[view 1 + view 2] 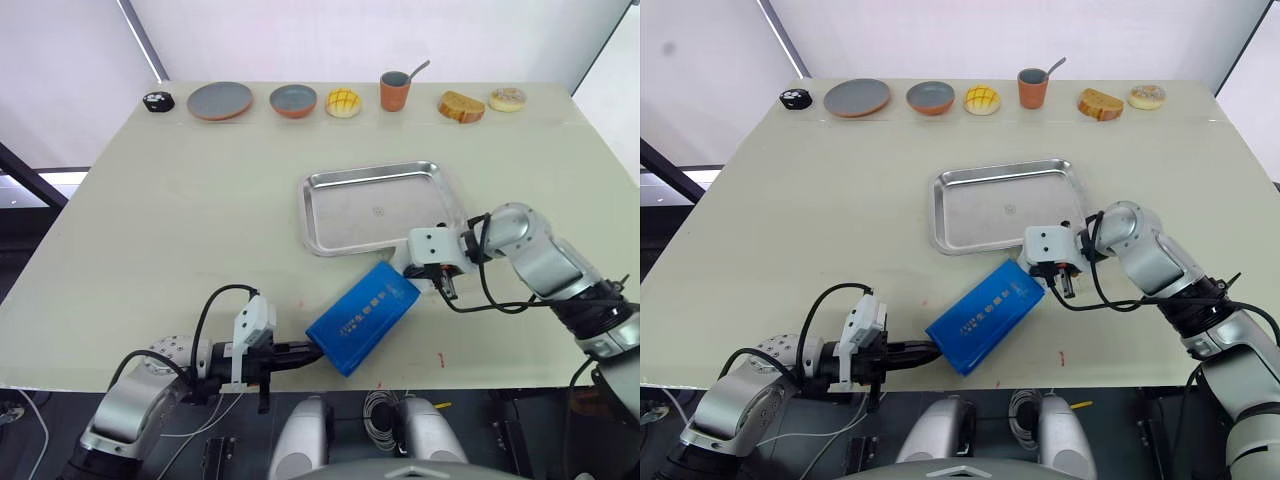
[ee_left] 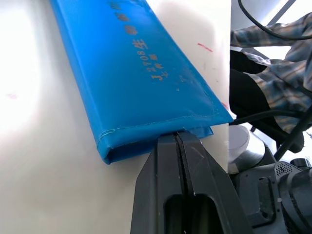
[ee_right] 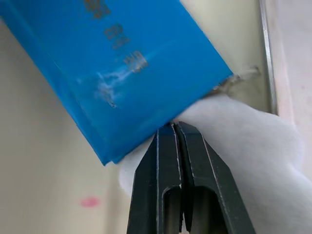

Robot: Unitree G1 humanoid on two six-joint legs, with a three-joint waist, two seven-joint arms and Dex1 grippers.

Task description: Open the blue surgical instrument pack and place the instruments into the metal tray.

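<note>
**Blue pack being pinched at both ends**

Clamped together on the near corner of the blue surgical instrument pack [image 1: 362, 318], the left gripper [image 1: 303, 352] is being held at the table's [image 1: 150, 250] front edge. The pack's far end, beside the metal tray [image 1: 375, 207], is being pinched by the right gripper [image 1: 441, 283].

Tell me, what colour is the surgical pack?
Bright blue, with pale printed writing, clearest in the left wrist view.
</note>
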